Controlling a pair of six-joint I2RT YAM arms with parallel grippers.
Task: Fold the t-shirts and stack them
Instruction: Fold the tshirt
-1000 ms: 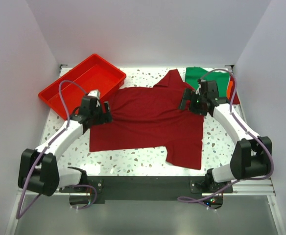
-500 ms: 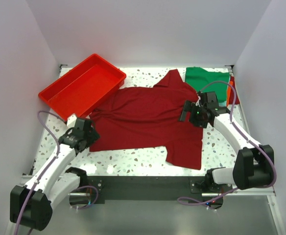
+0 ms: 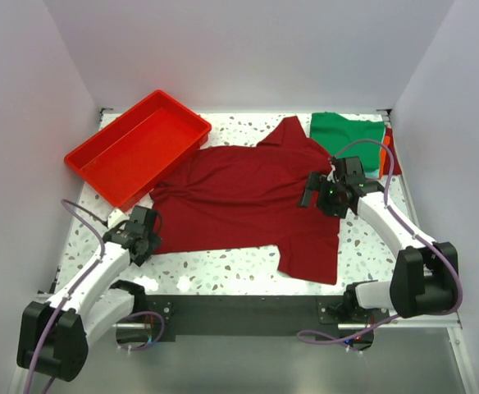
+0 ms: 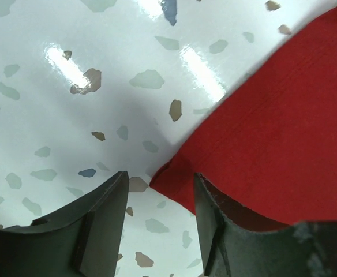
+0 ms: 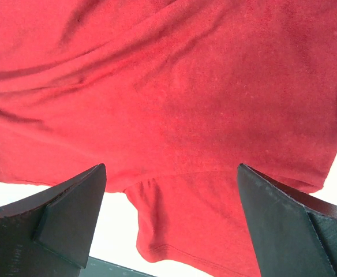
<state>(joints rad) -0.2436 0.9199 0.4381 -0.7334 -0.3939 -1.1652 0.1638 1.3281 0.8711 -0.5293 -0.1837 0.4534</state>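
Worktop [image 3: 223, 264]: It was white with small dark and grey speckles, and it carried all the things.

Dark red t-shirt [image 3: 248, 197]: It lay spread open in the middle of the worktop, mostly flat with some soft wrinkles. One sleeve pointed to the far side and the other lay at the near right. Its straight edge was at the left.

Green t-shirt [image 3: 346, 131]: It lay in the far right corner of the worktop, just beside the far sleeve of the dark red t-shirt. It looked folded to a neat rectangle.

Orange t-shirt [image 3: 385, 149]: Only a narrow edge was visible, at the right side of the green t-shirt.

Tray [image 3: 153, 98]: This red plastic tray stood at the far left. Its near right wall was just beside the far left corner of the dark red t-shirt; I could not tell if they touched.

Left fingers [image 3: 149, 240]: They were low at the near left corner of the dark red t-shirt. In the left wrist view they were partly apart, and the corner of the cloth [image 4: 171, 176] lay between the tips. They were not closed on it and held nothing.

Right fingers [image 3: 309, 190]: They were above the right part of the dark red t-shirt. In the right wrist view they were spread wide, with only the cloth [image 5: 174, 86] beneath them, and they held nothing.
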